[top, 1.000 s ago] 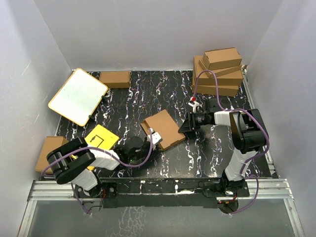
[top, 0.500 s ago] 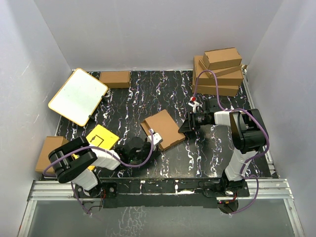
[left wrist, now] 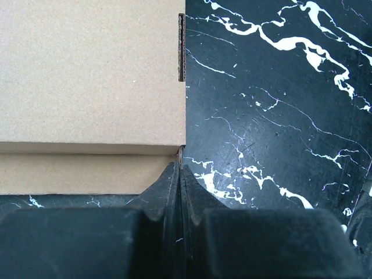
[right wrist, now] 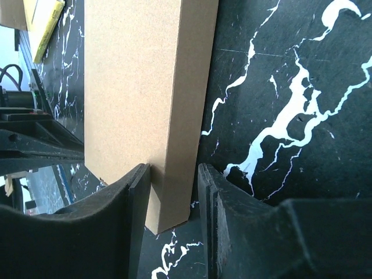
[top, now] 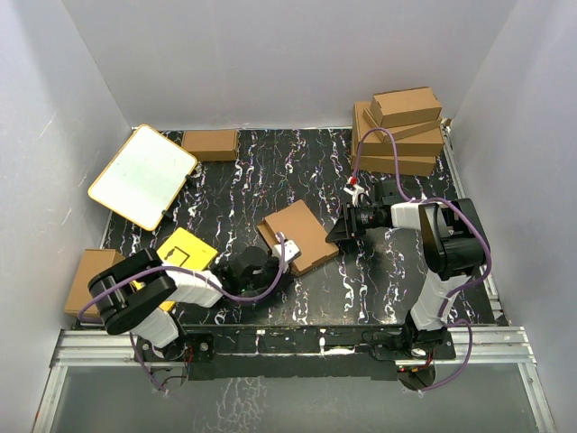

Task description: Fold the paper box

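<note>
Paper box: the paper box (top: pixel 296 233) is plain brown cardboard, closed into a thin flat mailer. It lies near the middle of the overhead frame on the table (top: pixel 361 289), turned askew to the table's edges.
My left gripper: my left gripper (left wrist: pixel 179 168) has its fingers pressed flat together with nothing between them.
Left tips: in my left wrist view they sit bottom centre, right at the box's corner where the top panel meets the front wall. I cannot tell whether they touch the cardboard.
Box in left wrist view: it fills the upper left of the frame, with a corrugated cut edge showing at top centre.
My right gripper: my right gripper (right wrist: pixel 173 195) is pinching the paper box at a corner, in the lower middle of my right wrist view. One finger is on the broad face, the other on the opposite side, with the narrow side wall between them.
Overhead placing: my left gripper is at the box's lower edge and my right gripper is at its right edge.
White board: the white board (top: pixel 144 176), orange-rimmed, is at the upper left.
Yellow card: the yellow card (top: pixel 185 251) is lower left of the box, apart from it.
Stack of brown boxes: the stack of brown boxes (top: pixel 401 131) is at the upper right.
Small brown box: the small brown box (top: pixel 209 144) is at the far edge, beside the white board.
</note>
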You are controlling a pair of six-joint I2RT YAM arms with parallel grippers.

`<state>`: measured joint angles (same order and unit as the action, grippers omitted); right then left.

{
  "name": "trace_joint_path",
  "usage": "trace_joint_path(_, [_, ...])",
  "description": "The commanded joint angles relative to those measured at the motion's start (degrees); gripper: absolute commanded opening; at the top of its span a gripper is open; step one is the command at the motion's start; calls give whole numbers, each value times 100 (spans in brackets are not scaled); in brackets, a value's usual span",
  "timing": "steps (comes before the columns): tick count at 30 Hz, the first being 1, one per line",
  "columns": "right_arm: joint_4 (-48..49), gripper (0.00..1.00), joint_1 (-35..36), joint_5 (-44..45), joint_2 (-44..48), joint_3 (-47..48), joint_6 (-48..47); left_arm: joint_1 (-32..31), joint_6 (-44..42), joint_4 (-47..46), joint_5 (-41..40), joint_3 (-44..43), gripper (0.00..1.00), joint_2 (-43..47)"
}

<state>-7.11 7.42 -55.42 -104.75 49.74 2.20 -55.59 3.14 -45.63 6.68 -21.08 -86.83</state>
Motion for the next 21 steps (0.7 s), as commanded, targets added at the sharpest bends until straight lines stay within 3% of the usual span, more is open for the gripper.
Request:
trace_joint_path(1, [-71,40,75,391,-151,52,-245,21,46,262,-16,-349,0,98])
trace_joint_path(21, [-106,40,146,433,-150,78,-266,20,296,1716,-347,-1317,0,219])
